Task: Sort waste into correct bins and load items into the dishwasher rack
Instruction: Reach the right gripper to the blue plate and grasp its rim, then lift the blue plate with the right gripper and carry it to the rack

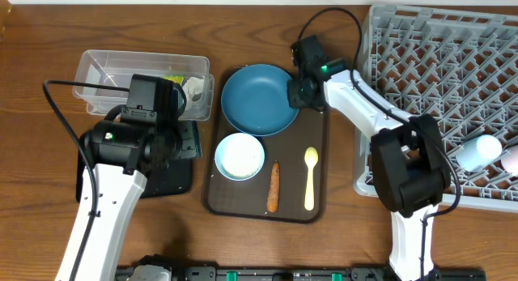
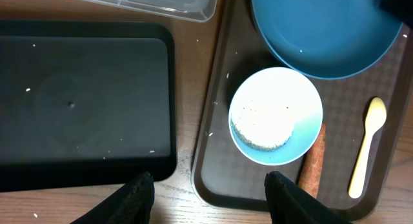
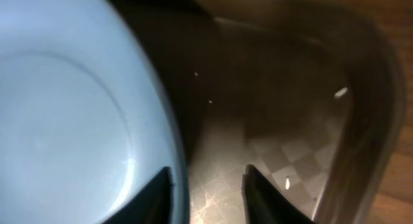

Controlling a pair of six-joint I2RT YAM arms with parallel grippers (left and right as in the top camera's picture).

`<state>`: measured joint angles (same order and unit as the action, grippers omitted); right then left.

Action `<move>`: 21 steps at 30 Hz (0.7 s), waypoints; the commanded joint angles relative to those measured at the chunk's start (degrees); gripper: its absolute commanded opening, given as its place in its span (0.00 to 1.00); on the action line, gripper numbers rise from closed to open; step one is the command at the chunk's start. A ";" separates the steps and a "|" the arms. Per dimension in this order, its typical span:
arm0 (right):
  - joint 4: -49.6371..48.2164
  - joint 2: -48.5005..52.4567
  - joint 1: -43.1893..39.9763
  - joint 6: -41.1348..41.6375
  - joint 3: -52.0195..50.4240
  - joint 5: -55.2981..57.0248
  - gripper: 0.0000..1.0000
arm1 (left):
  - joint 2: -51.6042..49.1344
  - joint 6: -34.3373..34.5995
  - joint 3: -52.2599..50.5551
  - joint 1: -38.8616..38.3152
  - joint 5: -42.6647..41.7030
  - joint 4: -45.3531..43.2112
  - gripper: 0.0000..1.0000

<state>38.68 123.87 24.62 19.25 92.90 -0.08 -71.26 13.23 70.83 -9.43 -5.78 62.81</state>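
— Where is the dark blue plate point(image 1: 257, 99) found?
— At the serving tray's point(image 1: 291, 192) far end. Its right rim is met just left of the right fingers point(image 3: 261, 192), which are closing. The right arm is nearer.
— What is in the way?
— Nothing. The left fingers point(image 2: 139, 198), part open, are held over the tray's left edge.

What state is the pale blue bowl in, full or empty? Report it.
Not empty: the bowl stands upright on the brown tray with a flat mound of white rice in its bottom.
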 commanded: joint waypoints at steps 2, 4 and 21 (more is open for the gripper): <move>-0.09 0.55 0.50 1.95 0.09 1.40 0.19 | -0.61 -0.74 -0.37 0.15 0.70 0.15 0.58; -0.04 0.22 0.22 1.95 0.09 1.55 0.07 | -0.79 -0.74 -0.37 0.15 0.70 0.15 0.58; 2.32 -25.90 -7.52 -14.16 0.15 14.84 0.01 | -0.98 -0.74 -0.37 0.15 0.70 0.13 0.58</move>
<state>41.21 106.61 18.87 10.98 92.51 6.52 -71.90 13.23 70.78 -9.43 -5.78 62.78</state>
